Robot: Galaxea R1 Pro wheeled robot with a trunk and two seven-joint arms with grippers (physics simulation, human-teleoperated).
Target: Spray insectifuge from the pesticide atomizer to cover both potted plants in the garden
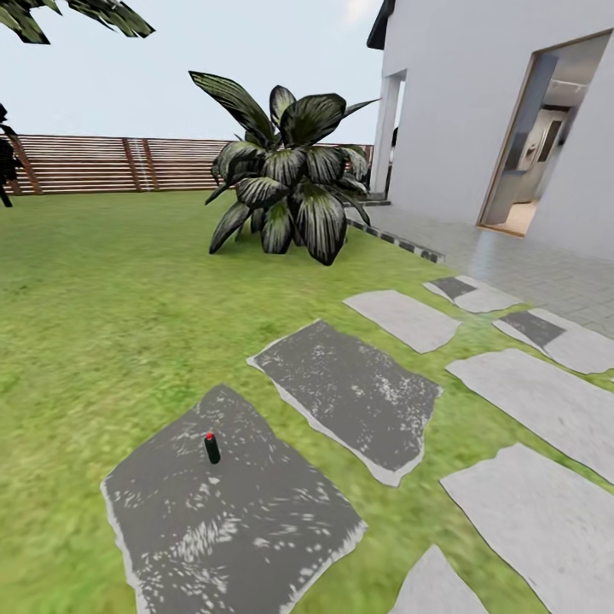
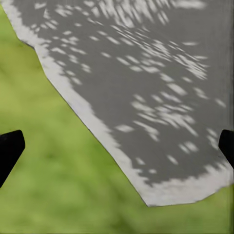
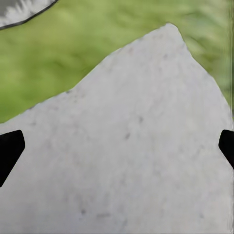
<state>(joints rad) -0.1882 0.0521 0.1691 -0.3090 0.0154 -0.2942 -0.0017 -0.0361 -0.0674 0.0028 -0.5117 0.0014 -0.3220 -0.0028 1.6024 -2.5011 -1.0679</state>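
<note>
- Small dark upright thing with a red top (image 1: 211, 448) stands on the near dark slab (image 1: 256, 529) in the lawn (image 1: 102, 324). It's prob. the sprayer, but too small to be sure, and the colour isn't pale.
- Big striped leafy plant (image 1: 290, 192) further off by the fence (image 1: 102, 162); house wall and open door (image 1: 533, 136) at the side. The two speckled pot plants aren't among what the head view takes in here, so they remain to be found.
- Risks: thing is small and narrow, so an off-centre approach or a bump from one fingertip could tip it and it'd roll on the slab. Reaching low to ground level may strain trunk/arm. Mistaking the big striped plant for a target would waste spray.
- Left tool (image 2: 117, 146): fingertips wide apart at the frame edges, nothing between, nothing touched; below it a dark slab edge and grass.
- Right tool (image 3: 117, 146): also spread wide, holding nothing; hangs over a pale slab (image 3: 126, 161) with grass beyond.
</note>
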